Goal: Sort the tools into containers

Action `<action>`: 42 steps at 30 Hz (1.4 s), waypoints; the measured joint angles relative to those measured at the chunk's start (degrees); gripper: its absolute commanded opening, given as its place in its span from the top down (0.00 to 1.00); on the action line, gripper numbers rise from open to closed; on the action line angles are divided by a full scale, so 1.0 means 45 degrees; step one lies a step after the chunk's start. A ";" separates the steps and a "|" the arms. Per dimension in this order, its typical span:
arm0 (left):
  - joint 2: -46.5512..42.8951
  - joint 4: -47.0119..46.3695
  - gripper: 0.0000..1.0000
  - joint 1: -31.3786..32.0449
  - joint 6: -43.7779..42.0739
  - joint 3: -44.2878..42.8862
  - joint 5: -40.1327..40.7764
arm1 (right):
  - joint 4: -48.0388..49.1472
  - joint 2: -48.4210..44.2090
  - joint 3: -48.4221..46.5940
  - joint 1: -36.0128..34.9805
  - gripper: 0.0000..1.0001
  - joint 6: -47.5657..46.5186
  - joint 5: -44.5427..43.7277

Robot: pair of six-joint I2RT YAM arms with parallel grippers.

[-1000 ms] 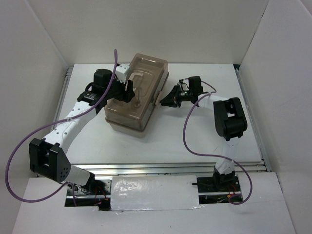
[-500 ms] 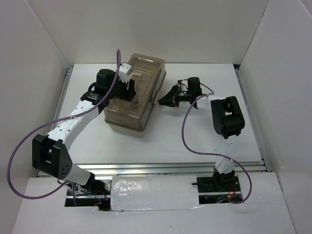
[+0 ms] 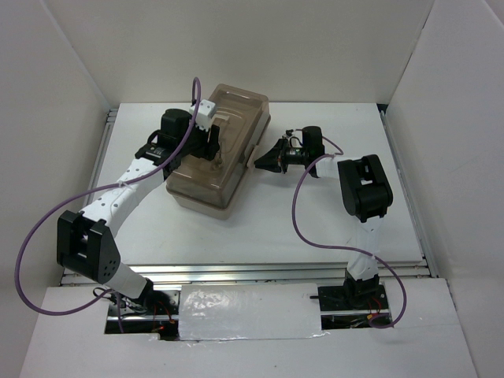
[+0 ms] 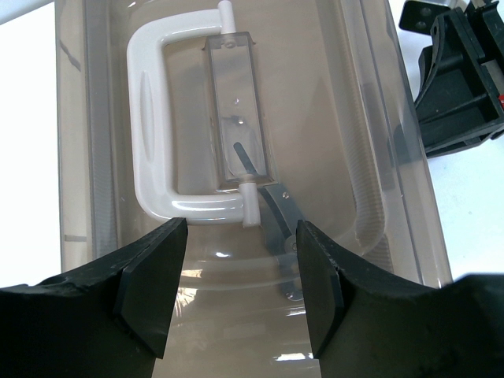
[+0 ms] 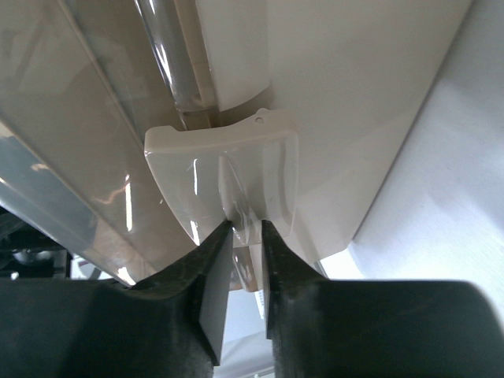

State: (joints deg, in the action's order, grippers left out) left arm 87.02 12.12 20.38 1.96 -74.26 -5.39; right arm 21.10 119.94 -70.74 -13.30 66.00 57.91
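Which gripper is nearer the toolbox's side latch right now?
Right. The right gripper pinches the latch; the left gripper is open above the lid, beside the white handle.

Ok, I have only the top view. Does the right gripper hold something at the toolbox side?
Observer: Yes, the right gripper is shut on the pale latch of the toolbox.
Operator: And the left one, is it on the handle?
Observer: No, the left gripper is open over the lid; the white handle lies flat ahead of it, not gripped.
Operator: Any tool visible inside?
Observer: A grey metal piece shows through the lid; which tool, I cannot tell.
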 measured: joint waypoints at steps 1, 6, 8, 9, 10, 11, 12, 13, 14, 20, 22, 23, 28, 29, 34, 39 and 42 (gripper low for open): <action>0.0049 -0.0044 0.31 0.0000 0.0000 -0.0024 0.0034 | 0.0194 0.0049 0.0034 -0.0005 0.75 0.0136 0.0015; 0.0141 -0.0141 0.32 0.0000 -0.0005 -0.0053 0.0049 | 0.1331 0.0282 0.0233 -0.0010 0.79 0.0874 0.0199; 0.0146 -0.0151 0.32 0.0000 -0.0005 -0.0053 0.0049 | 0.1632 0.0398 0.0238 -0.0010 0.82 0.1103 0.0301; 0.0155 -0.0165 0.32 0.0000 -0.0005 -0.0053 0.0049 | 0.1773 0.0447 0.0243 -0.0010 0.82 0.1209 0.0340; 0.0165 -0.0185 0.32 0.0000 -0.0005 -0.0053 0.0049 | 0.1904 0.0491 0.0243 -0.0010 0.83 0.1302 0.0369; 0.0165 -0.0199 0.32 0.0000 -0.0005 -0.0053 0.0049 | 0.2035 0.0529 0.0243 -0.0010 0.85 0.1389 0.0393; 0.0175 -0.0219 0.32 0.0000 0.0000 -0.0053 0.0044 | 0.2152 0.0588 0.0248 -0.0015 0.86 0.1433 0.0340; 0.0185 -0.0238 0.32 0.0000 0.0005 -0.0049 0.0044 | 0.2152 0.0680 0.0248 -0.0058 0.87 0.1399 0.0097; 0.0189 -0.0248 0.32 0.0000 0.0005 -0.0049 0.0034 | 0.2166 0.0860 0.0296 -0.0097 0.87 0.1433 -0.0141; 0.0267 -0.0525 0.33 0.0000 0.0005 0.0005 -0.0170 | 0.2569 0.1987 0.0772 -0.0432 0.89 0.1705 -0.0879; 0.0296 -0.0597 0.32 0.0000 0.0005 0.0005 -0.0228 | 0.2676 0.1987 0.0806 -0.0471 0.89 0.1826 -0.0889; 0.0296 -0.0602 0.31 0.0000 0.0005 0.0005 -0.0238 | 0.2730 0.1982 0.0840 -0.0471 0.89 0.1846 -0.0884; 0.0306 -0.0369 0.26 -0.0015 0.0015 -0.0199 -0.0374 | 0.1729 0.1239 0.1185 -0.0413 0.88 0.1287 -0.0884; 0.0359 -0.0151 0.25 -0.0034 -0.0005 -0.0374 -0.0447 | 0.1132 0.0865 0.1156 -0.0379 0.88 0.0903 -0.0899; 0.0787 0.1452 0.18 -0.0452 -0.0083 -0.1642 -0.1151 | -0.2467 -0.1603 0.0121 -0.0209 0.79 -0.1768 -0.1413; 0.0957 0.3648 0.01 -0.1151 -0.0495 -0.3696 -0.1418 | -0.6581 -0.3968 -0.2443 -0.0175 0.50 -0.5280 -0.2837; 0.0753 0.4119 0.01 -0.1574 -0.0729 -0.4867 -0.1438 | -0.8422 -0.5270 -0.3128 -0.0015 0.28 -0.7247 -0.3920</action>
State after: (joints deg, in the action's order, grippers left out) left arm 90.41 30.65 13.30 -1.32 -96.16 -11.86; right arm -16.80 96.23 -84.82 -13.37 33.39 40.27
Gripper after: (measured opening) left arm 0.990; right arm 0.608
